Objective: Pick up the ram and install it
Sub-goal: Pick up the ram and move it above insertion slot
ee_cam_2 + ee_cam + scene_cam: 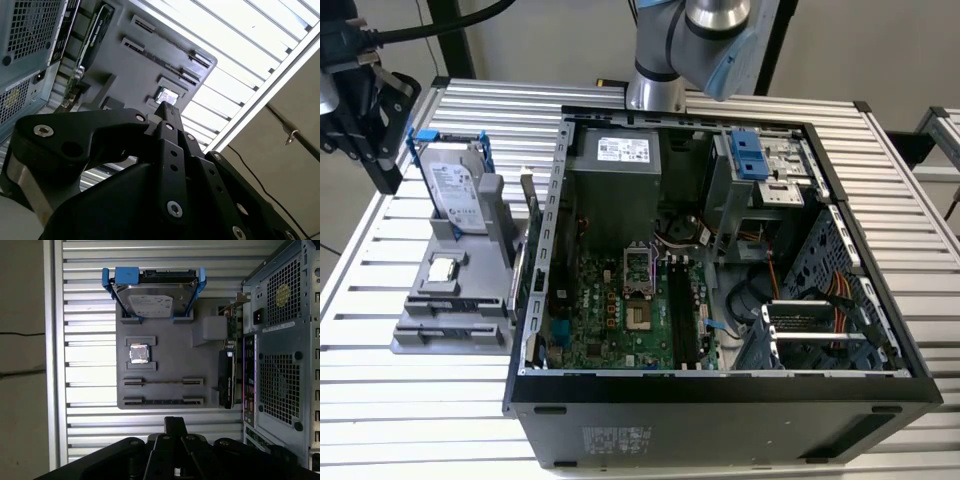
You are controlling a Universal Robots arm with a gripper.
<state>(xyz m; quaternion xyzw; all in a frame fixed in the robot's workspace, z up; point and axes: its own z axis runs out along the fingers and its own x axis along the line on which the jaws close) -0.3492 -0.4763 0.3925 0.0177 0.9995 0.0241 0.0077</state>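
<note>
**Fingers (175,426) shut and empty over the parts holder**

Over at the exterior view's left, the black gripper (386,178) hangs above the slatted tabletop (420,400), beside the open computer case (720,388). In both wrist views its fingers are pressed together into one black tip, pinching nothing and touching nothing. Under it sits a gray holder (170,367). The ram (164,401) stands on edge there, a thin dark strip in the slot row closest to the fingers, yet well apart from them. Farther along the holder lie a small square chip (139,354) and a hard drive (150,300) in a blue frame.
</note>
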